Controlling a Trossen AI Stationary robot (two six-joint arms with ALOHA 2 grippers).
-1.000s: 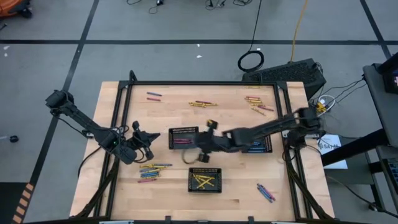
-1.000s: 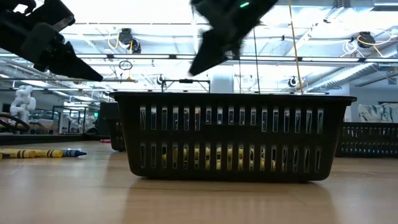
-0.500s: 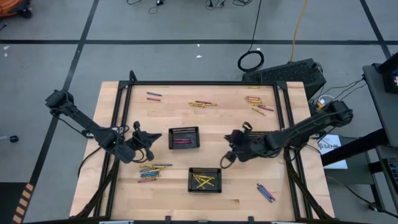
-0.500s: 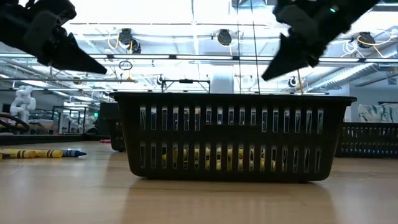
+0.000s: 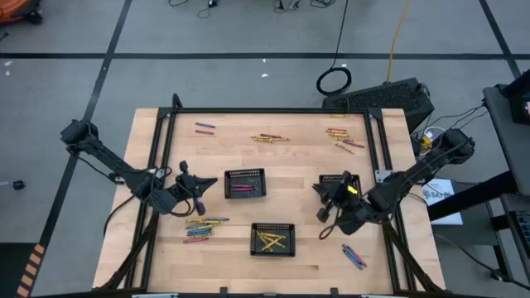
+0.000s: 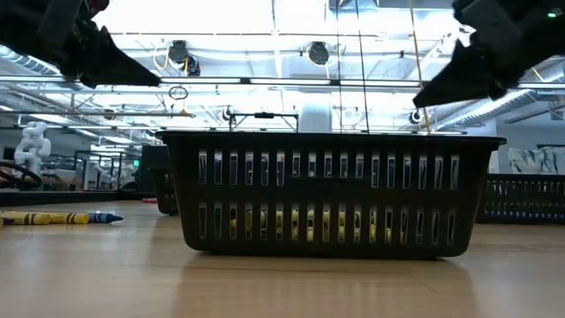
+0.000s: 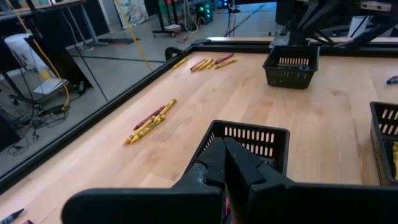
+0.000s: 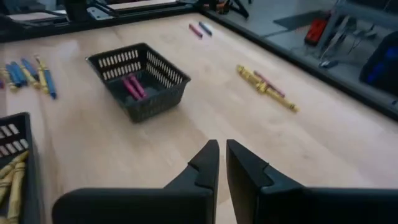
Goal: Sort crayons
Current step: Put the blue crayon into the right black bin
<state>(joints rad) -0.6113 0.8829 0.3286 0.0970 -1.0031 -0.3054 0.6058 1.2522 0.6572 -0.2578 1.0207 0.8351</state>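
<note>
Three black mesh trays stand on the wooden table: one holding pink crayons (image 5: 245, 184), one holding yellow crayons (image 5: 272, 238), and one (image 5: 339, 184) partly under my right arm. Loose crayons lie in groups at the near left (image 5: 203, 228), far middle (image 5: 269, 138), far right (image 5: 341, 139) and near right (image 5: 354, 256). My left gripper (image 5: 207, 187) hangs shut and empty just left of the pink tray (image 7: 249, 140). My right gripper (image 5: 321, 197) hangs shut and empty above bare wood (image 8: 217, 155), right of the yellow tray (image 6: 327, 194).
A black frame (image 5: 273, 110) runs round the table's edges. Two more crayons (image 5: 204, 127) lie at the far left. Bare wood lies between the trays and along the near edge. Cables and equipment stand on the floor beyond the far right corner (image 5: 389, 95).
My right gripper has swung from between the pink and yellow trays toward the table's right edge and a little toward the near edge, staying at about the same height and rolling as it went. My left gripper has tipped its fingertips upward a little, staying in place.
</note>
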